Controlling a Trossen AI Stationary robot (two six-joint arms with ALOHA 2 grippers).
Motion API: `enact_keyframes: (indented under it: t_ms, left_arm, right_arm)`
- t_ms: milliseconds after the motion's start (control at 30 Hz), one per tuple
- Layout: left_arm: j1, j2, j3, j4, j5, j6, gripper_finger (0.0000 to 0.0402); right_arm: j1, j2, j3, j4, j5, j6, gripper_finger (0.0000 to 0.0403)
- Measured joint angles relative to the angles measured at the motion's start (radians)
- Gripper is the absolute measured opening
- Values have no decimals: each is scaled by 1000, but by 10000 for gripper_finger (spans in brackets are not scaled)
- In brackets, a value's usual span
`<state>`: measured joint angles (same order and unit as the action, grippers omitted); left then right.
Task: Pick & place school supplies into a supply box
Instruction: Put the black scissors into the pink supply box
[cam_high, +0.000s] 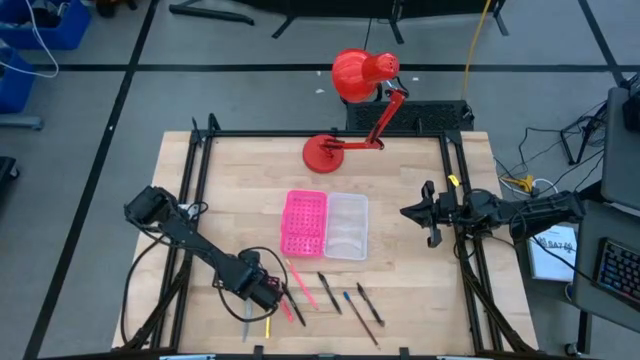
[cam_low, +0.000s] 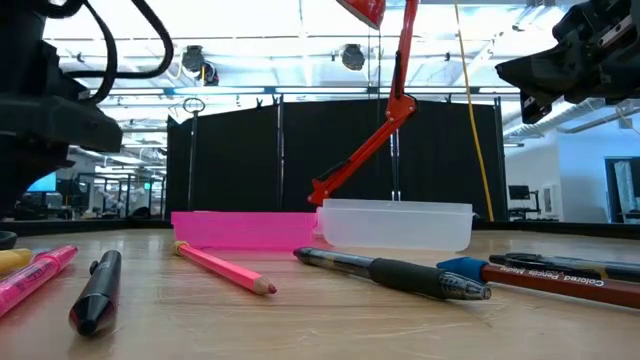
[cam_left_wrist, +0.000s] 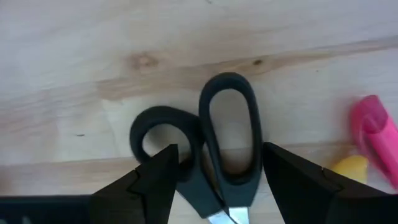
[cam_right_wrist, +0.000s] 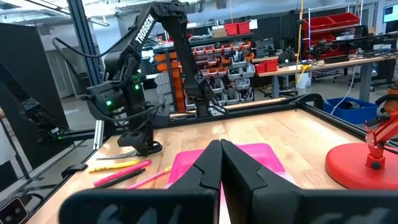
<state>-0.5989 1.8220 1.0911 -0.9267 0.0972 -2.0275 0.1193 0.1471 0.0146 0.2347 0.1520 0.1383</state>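
Your left pincer (cam_left_wrist: 214, 177) sits low at the worktop's (cam_high: 230, 170) seven o'clock, fingers spread around the scissors' (cam_left_wrist: 214, 149) black handles, not yet closed. Your right pincer (cam_high: 428, 213) waits at three o'clock, fingers together and empty. The supply box (cam_high: 325, 224) lies at centre.

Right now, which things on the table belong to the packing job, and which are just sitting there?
Job: scissors between the open left gripper; pens and pencils; supply box.
Bystanders: red desk lamp; right gripper, shut, waiting at the table's right side.
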Motion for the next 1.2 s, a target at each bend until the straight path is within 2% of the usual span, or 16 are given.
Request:
enact_keyframes:
  t_ms: [200,567,933,1067,1200]
  left_arm:
    - [0,-5,3,1,-3,23,239]
    - [-6,-105,18,-14,-72,-3,236]
    - [-11,-93,16,-25,-80,-16,132]
    - [-15,-93,16,-40,-78,-20,123]
    - [-25,-93,14,-42,-75,-25,132]
  right_arm:
    - [0,0,0,-1,0,5,0]
    - [0,0,0,-5,0,7,0]
    - [0,1,0,-7,0,7,0]
    - [0,1,0,-7,0,7,0]
    - [0,1,0,-7,0,7,0]
